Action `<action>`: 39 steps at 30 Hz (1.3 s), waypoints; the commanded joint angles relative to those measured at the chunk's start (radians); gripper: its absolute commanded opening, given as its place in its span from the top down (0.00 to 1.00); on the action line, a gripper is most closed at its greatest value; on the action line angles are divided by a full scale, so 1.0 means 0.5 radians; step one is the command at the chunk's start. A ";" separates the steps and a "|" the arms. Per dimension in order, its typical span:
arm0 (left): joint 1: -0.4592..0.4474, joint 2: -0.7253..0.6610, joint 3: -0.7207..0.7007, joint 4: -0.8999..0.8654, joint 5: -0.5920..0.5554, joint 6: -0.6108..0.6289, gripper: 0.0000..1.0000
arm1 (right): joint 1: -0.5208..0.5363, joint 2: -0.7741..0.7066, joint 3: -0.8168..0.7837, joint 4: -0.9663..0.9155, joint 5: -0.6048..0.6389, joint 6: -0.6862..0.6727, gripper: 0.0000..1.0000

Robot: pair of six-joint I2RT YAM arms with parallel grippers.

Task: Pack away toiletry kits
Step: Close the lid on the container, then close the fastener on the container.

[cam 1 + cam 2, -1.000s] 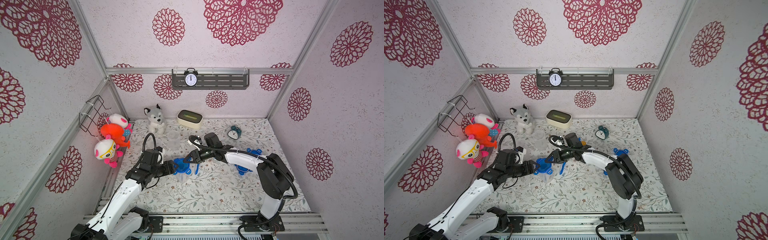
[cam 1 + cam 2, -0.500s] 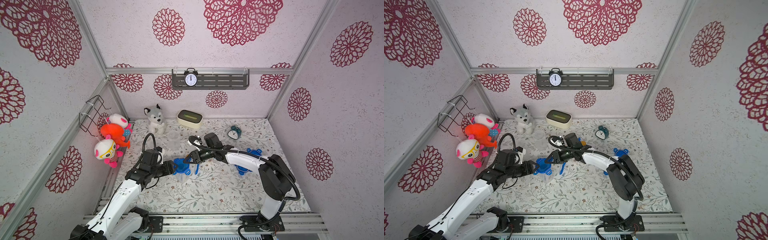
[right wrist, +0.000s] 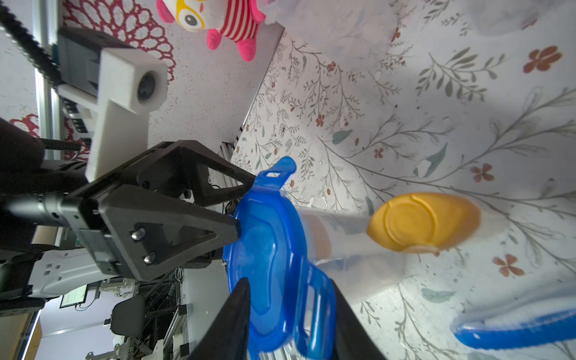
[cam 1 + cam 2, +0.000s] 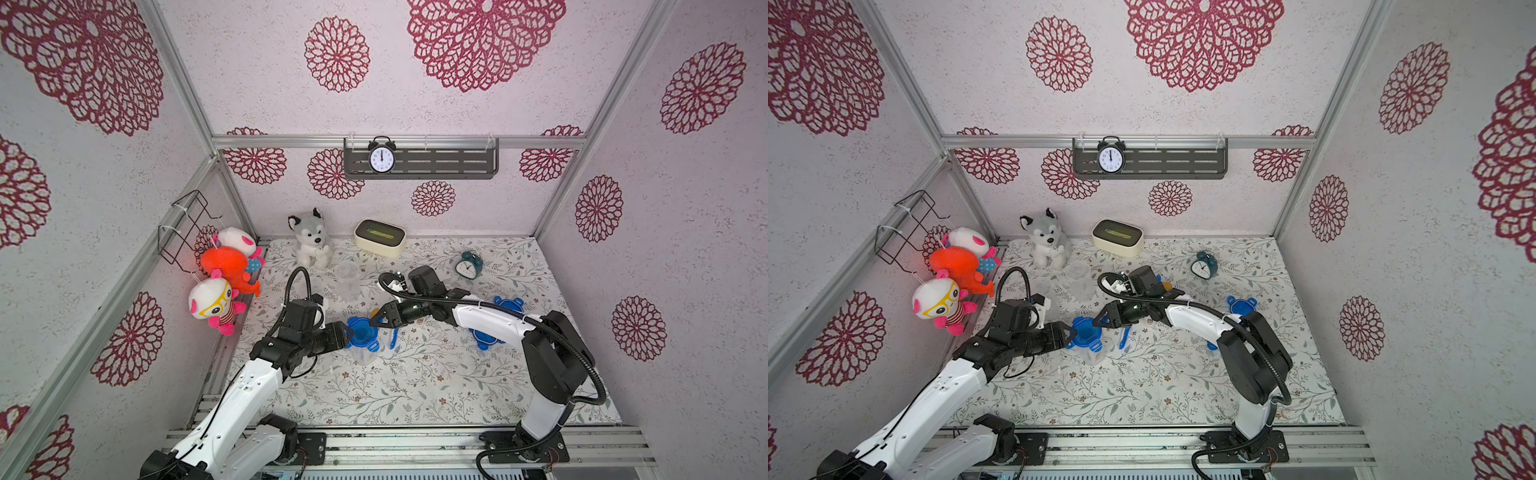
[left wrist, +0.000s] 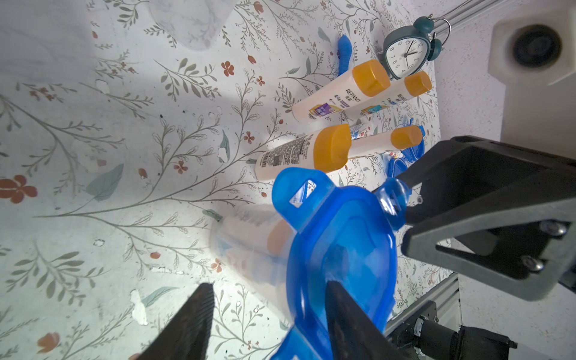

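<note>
A clear cup [image 4: 364, 355] with a bottle inside stands mid-table under a blue tabbed lid [image 4: 360, 333] [image 4: 1086, 332] [image 5: 339, 249] [image 3: 265, 258]. My left gripper [image 4: 348, 332] [image 5: 271, 324] reaches it from the left, open: one finger lies on the lid, the other stays off the cup wall. From the right, my right gripper [image 4: 375, 322] [image 3: 290, 324] is part open at the lid's rim and tab. Several white bottles with orange caps [image 5: 339, 93] lie beyond the cup, one cap [image 3: 424, 224] close by. A blue toothbrush [image 4: 1124, 336] [image 3: 514, 330] lies beside the cup.
Empty clear cups [image 4: 347, 270] stand behind the grippers. Two more blue lids [image 4: 509, 303] [image 4: 482, 336] lie under the right arm. At the back are a teal alarm clock [image 4: 469, 264], a cream tissue box [image 4: 379, 237] and a husky plush [image 4: 309, 239]. Plush toys [image 4: 226, 270] hang on the left wall.
Both grippers stay at the lidded cup; the arms have barely shifted.
</note>
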 commanded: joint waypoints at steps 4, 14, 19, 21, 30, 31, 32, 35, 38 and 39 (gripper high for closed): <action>0.014 0.020 -0.012 -0.134 -0.066 0.044 0.41 | -0.015 -0.125 0.051 -0.128 0.175 -0.085 0.59; 0.013 0.038 0.042 -0.137 -0.028 0.096 0.41 | -0.061 -0.400 -0.086 -0.148 0.547 -0.208 0.52; 0.013 0.029 0.141 -0.130 -0.042 0.132 0.31 | -0.067 -0.531 -0.241 -0.040 0.728 -0.295 0.46; 0.016 0.014 0.173 -0.083 -0.073 0.128 0.23 | -0.067 -0.558 -0.282 -0.018 0.790 -0.305 0.44; 0.016 0.043 0.347 -0.071 -0.100 0.121 0.17 | -0.067 -0.757 -0.463 0.086 1.062 -0.417 0.30; 0.015 0.058 0.379 -0.114 -0.109 0.117 0.18 | -0.064 -0.762 -0.458 0.063 1.066 -0.425 0.29; 0.013 0.073 0.408 -0.157 -0.128 0.108 0.18 | -0.064 -0.765 -0.454 0.050 1.063 -0.430 0.28; 0.002 0.123 0.511 -0.313 -0.201 0.083 0.18 | -0.055 -0.782 -0.461 0.035 1.080 -0.427 0.27; -0.034 0.179 0.635 -0.487 -0.254 0.092 0.15 | -0.055 -0.803 -0.481 0.030 1.132 -0.438 0.26; -0.064 0.194 0.689 -0.548 -0.299 0.090 0.13 | -0.055 -0.805 -0.484 0.013 1.176 -0.439 0.26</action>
